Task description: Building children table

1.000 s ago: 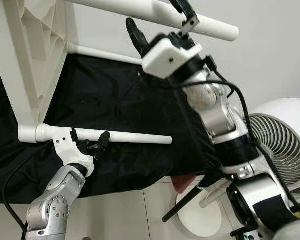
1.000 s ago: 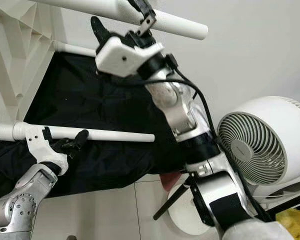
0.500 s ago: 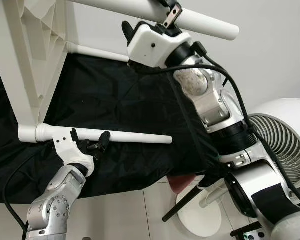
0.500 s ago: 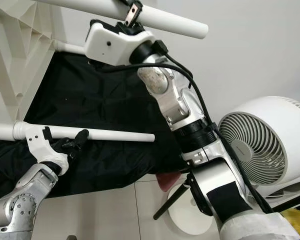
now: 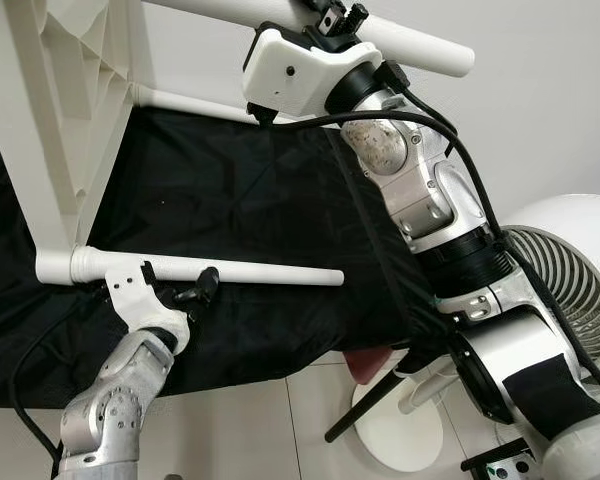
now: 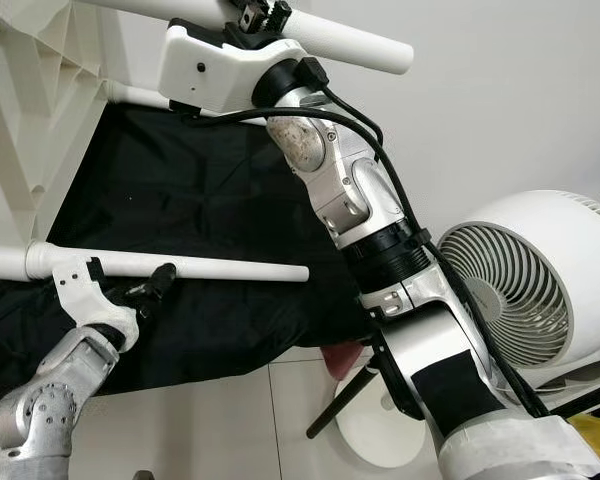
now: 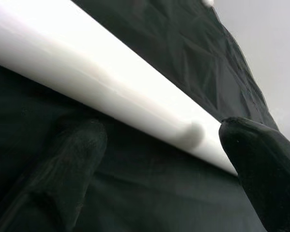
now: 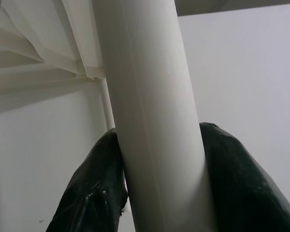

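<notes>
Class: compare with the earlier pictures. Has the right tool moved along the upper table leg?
Yes. The right tool, clamped on the upper table leg, has slid left, away from the leg's free end.

Grey wall point(image 5: 540, 120), tiled floor point(image 5: 260, 430), white fan point(image 6: 540, 290), perhaps black cloth point(image 5: 250, 200).

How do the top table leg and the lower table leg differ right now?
The top table leg is clamped by the right end effector; the lower table leg sits just beyond the left end effector's spread fingers, ungripped. The top leg looks thicker and slopes downward, while the lower lies nearly level. Both are white tubes fixed to the tabletop's underside.
</notes>
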You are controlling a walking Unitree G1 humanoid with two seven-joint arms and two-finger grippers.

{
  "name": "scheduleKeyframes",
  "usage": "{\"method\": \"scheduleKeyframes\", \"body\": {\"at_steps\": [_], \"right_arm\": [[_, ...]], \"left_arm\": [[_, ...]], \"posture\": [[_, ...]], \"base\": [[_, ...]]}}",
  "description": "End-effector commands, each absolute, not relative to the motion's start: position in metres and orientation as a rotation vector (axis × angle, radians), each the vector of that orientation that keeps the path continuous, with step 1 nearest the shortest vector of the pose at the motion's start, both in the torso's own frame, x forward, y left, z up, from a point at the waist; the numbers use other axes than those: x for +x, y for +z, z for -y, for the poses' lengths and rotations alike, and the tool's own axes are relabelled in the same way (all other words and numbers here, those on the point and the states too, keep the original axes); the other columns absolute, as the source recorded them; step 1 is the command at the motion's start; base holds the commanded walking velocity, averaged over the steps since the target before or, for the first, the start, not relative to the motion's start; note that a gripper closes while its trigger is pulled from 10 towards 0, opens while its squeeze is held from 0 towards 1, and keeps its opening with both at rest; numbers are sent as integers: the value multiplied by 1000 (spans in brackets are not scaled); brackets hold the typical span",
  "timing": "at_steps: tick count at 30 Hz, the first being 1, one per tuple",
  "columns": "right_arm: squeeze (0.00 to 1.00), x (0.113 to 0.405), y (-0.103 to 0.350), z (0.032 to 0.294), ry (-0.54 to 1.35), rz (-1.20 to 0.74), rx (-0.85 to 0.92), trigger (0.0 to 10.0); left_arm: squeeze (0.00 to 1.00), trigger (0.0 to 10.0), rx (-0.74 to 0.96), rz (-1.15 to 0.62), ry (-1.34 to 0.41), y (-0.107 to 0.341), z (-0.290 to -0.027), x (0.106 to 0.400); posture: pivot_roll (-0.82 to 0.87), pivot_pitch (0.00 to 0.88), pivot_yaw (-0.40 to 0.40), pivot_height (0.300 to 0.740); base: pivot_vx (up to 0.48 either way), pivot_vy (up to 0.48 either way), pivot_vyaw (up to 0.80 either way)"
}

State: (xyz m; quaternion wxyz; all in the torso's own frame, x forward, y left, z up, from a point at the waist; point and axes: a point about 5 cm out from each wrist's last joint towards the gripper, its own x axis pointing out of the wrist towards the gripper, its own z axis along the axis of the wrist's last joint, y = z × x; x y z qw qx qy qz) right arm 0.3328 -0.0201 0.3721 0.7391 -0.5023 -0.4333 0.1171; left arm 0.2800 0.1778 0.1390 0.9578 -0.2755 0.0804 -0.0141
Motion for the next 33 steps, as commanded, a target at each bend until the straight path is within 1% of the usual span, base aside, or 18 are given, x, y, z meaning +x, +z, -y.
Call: {"method": "scheduleKeyframes", "body": {"at_steps": [1,4,6,10,13,14,16,17,19,20,22,23,25,27,28,29,33], "right_arm": [[0,331,387,39,149,956,-1001,0],[0,331,383,47,133,921,-960,0],[0,330,383,50,117,920,-945,0],[0,330,383,53,103,910,-919,0],[0,327,386,68,40,896,-833,0],[0,327,386,68,40,896,-833,0],[0,325,392,80,1,888,-760,0],[0,325,392,80,1,888,-760,0],[0,321,397,93,-41,882,-705,0],[0,321,397,93,-41,882,-705,0],[0,320,400,109,-93,866,-676,0],[0,320,400,109,-93,866,-676,0],[0,320,399,121,-132,845,-669,0],[0,320,399,121,-132,845,-669,0],[0,321,396,124,-139,830,-675,0],[0,321,393,125,-138,815,-676,0],[0,322,389,123,-132,797,-675,0]], "left_arm": [[0,10000,-598,-227,93,126,-187,280],[0,10000,-716,-190,182,129,-198,287],[0,10000,-756,-166,182,134,-199,291],[0,10000,-751,-156,194,137,-200,295],[0,10000,-800,-130,234,146,-203,310],[0,10000,-800,-130,234,146,-203,310],[0,10000,-812,-126,246,150,-201,316],[0,10000,-812,-126,246,150,-201,316],[0,10000,-819,-125,242,153,-199,320],[0,10000,-819,-125,242,153,-199,320],[0,10000,-824,-108,214,164,-192,328],[0,10000,-824,-108,214,164,-192,328],[0,10000,-831,-78,198,175,-187,336],[0,10000,-831,-78,198,175,-187,336],[0,10000,-833,-52,183,183,-184,338],[0,0,-824,-30,167,190,-180,340],[0,0,-818,12,134,201,-174,340]], "posture": [[32,25,-163,740],[30,26,-164,740],[26,30,-164,740],[25,35,-163,740],[10,41,-150,740],[10,41,-150,740],[-5,45,-137,740],[-5,45,-137,740],[-8,48,-135,740],[-8,48,-135,740],[-12,47,-131,740],[-12,47,-131,740],[-10,48,-129,740],[-10,48,-129,740],[-17,48,-123,740],[-19,49,-120,740],[-19,50,-117,740]], "base": [[0,0,0],[0,0,0],[0,0,0],[0,0,0],[0,0,0],[0,0,0],[0,0,0],[0,0,0],[0,0,0],[0,0,0],[0,0,0],[0,0,0],[0,0,0],[0,0,0],[0,0,0],[0,0,0],[0,0,0]]}}
